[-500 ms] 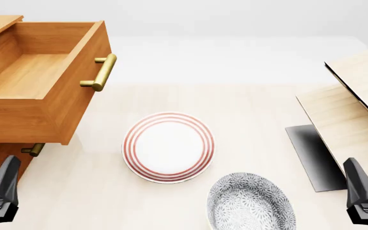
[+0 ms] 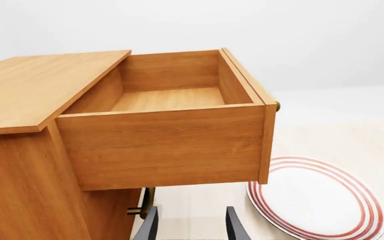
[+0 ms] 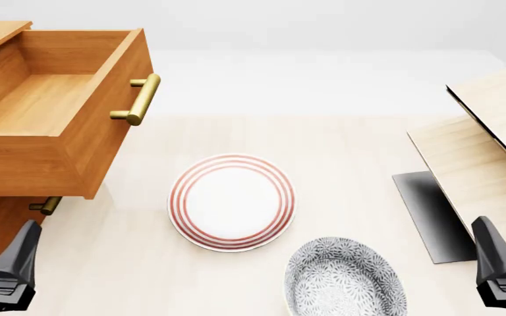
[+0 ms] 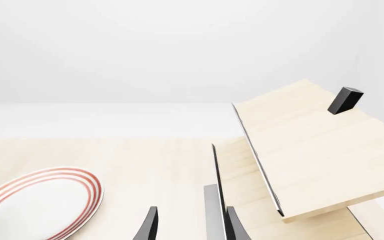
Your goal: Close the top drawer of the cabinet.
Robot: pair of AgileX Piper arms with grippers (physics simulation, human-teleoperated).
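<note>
The top drawer (image 3: 51,112) is sticking far out of the cabinet (image 2: 25,165), wide open, and nothing is lying inside it. Its brass handle (image 3: 139,99) is pointing toward the middle of the table (image 3: 341,145).

The left gripper (image 3: 11,263) is hanging low by the near edge of the table, and its two fingers are standing apart with nothing between them. The top drawer is sitting up above and ahead of this gripper, and the two are not touching. The cabinet's side is just beside the gripper, on its outer side. In the left wrist view, the lower drawer's handle (image 2: 145,205) is showing just past the fingertips (image 2: 148,227), under the open drawer. The red-striped plate (image 3: 232,202) is lying ahead of the gripper and off toward the other arm.

The right gripper (image 3: 499,266) is waiting far away on the other side of the table, well apart from the cabinet. Its fingers are spread open too, and they are holding nothing. The pale slanted boards (image 3: 490,151) are leaning just ahead of it. The grey patterned bowl (image 3: 345,280) is sitting between the two grippers, closer to the right one, near the table's front edge.
</note>
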